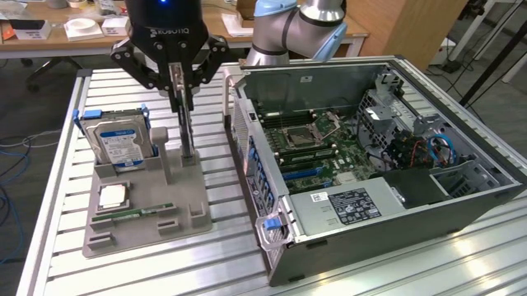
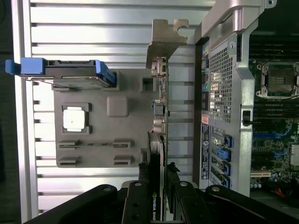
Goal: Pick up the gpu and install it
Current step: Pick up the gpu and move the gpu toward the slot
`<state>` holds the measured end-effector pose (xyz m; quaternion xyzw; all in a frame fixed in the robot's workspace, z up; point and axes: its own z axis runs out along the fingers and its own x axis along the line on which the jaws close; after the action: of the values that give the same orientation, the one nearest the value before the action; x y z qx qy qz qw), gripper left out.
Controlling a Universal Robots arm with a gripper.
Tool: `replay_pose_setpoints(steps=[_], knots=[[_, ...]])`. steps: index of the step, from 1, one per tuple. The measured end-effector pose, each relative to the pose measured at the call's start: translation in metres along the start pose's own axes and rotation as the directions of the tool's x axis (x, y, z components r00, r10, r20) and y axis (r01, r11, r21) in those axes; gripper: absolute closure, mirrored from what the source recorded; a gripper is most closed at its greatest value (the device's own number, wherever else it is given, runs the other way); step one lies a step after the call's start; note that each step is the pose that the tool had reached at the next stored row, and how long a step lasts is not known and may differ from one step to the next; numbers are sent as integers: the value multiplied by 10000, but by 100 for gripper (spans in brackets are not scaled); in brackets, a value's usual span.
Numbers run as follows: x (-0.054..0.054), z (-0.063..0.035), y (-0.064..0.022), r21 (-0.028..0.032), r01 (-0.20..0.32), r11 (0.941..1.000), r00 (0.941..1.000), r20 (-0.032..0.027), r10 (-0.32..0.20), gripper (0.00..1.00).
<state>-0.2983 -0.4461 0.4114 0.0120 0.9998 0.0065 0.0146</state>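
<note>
The jaws clamp the gpu (image 1: 184,123) upright at the grey holder (image 1: 187,192), between hard drive (image 1: 121,143) and computer case (image 1: 445,216).

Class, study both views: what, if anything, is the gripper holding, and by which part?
The gripper holds the gpu, its fingers pinching the card's upper edge from both flat sides. The card stands on edge over the grey holder.

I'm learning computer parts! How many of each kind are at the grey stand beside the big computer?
Hard drive: 1
Processor chip: 1
Memory stick: 1
Graphics card, held by the gripper: 1
Total: 4
</note>
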Motion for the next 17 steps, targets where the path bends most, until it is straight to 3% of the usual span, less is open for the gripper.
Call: replay_pose_setpoints(steps=[17], knots=[[-5, -155, 2, 1, 0, 10000, 10000, 0, 0, 75]])
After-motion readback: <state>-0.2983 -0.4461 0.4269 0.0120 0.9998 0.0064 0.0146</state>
